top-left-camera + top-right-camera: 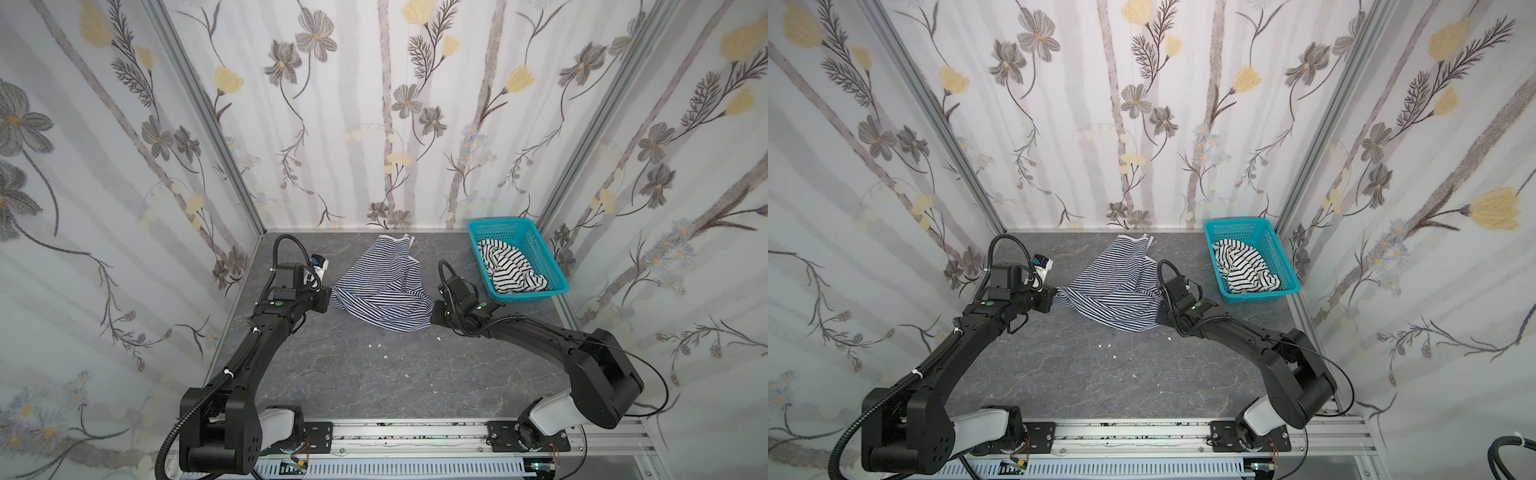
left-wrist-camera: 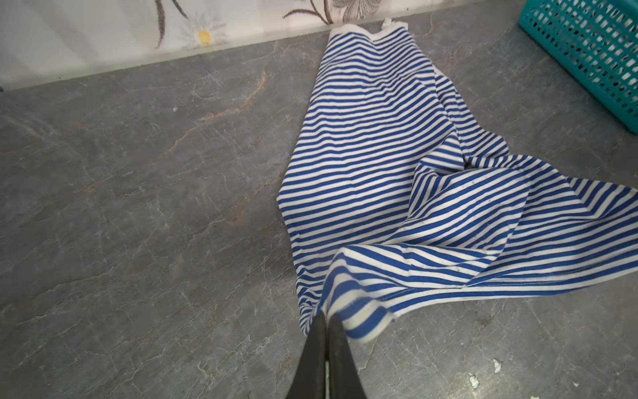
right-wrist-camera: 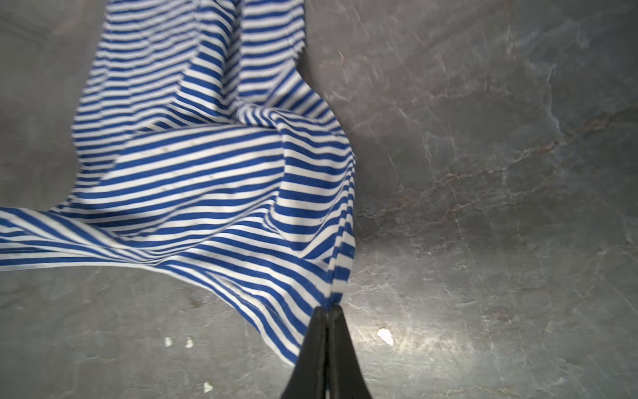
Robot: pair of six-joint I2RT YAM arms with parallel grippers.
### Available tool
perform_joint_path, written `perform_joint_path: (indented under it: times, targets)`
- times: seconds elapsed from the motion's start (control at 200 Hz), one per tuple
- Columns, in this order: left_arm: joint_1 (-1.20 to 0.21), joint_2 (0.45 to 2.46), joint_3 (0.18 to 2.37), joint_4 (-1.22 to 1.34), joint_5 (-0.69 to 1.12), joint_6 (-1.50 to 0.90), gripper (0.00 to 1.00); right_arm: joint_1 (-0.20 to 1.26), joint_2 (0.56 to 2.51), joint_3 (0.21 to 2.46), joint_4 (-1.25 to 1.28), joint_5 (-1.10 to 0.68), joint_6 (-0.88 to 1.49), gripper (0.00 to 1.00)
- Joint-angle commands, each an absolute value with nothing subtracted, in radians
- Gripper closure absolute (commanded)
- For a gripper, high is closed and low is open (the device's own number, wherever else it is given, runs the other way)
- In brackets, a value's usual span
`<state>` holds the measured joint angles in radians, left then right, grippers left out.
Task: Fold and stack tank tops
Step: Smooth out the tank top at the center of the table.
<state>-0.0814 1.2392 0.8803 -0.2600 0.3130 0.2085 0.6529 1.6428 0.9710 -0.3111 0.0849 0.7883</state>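
Left wrist view: left gripper (image 2: 326, 316) clamped on one hem corner of the blue-striped tank top (image 2: 373, 165), rumpled on the table (image 2: 138, 207). Right wrist view: right gripper (image 3: 328, 307) pinches the other corner; an even outward pull should flatten it. In a top view, the teal basket (image 1: 528, 296) holds the crumpled black-striped tank top (image 1: 511, 266).

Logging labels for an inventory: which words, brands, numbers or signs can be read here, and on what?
No text can be read.
The white tag on the blue-striped tank top: too small to read.
The teal basket and black-striped tank top: no print visible.
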Motion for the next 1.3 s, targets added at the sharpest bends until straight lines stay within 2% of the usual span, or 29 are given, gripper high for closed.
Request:
perform_joint_path:
  times: [0.0, 0.34, 0.685, 0.86, 0.954, 1.134, 1.294]
  targets:
    - [-0.082, 1.248, 0.956, -0.267, 0.346, 0.171, 1.00, 0.643, 1.603, 1.060, -0.346, 0.084, 0.752, 1.00]
    - [-0.089, 1.351, 1.235, -0.328, 0.424, 0.072, 1.00, 0.581, 1.502, 1.347, -0.457, 0.060, 0.660, 1.00]
    - [-0.146, 1.406, 1.532, -0.417, 0.419, 0.057, 1.00, 0.553, 1.440, 1.610, -0.592, 0.069, 0.561, 1.00]
    - [-0.159, 1.396, 1.608, -0.427, 0.410, 0.030, 1.00, 0.550, 1.404, 1.723, -0.694, 0.128, 0.483, 1.00]
    - [-0.162, 1.378, 1.627, -0.432, 0.421, 0.020, 1.00, 0.551, 1.398, 1.788, -0.748, 0.104, 0.464, 1.00]
    - [-0.163, 1.301, 1.642, -0.455, 0.449, 0.005, 1.00, 0.554, 1.317, 1.792, -0.759, 0.047, 0.467, 1.00]
    - [-0.163, 1.288, 1.683, -0.478, 0.460, -0.018, 1.00, 0.549, 1.298, 1.825, -0.792, 0.075, 0.448, 1.00]
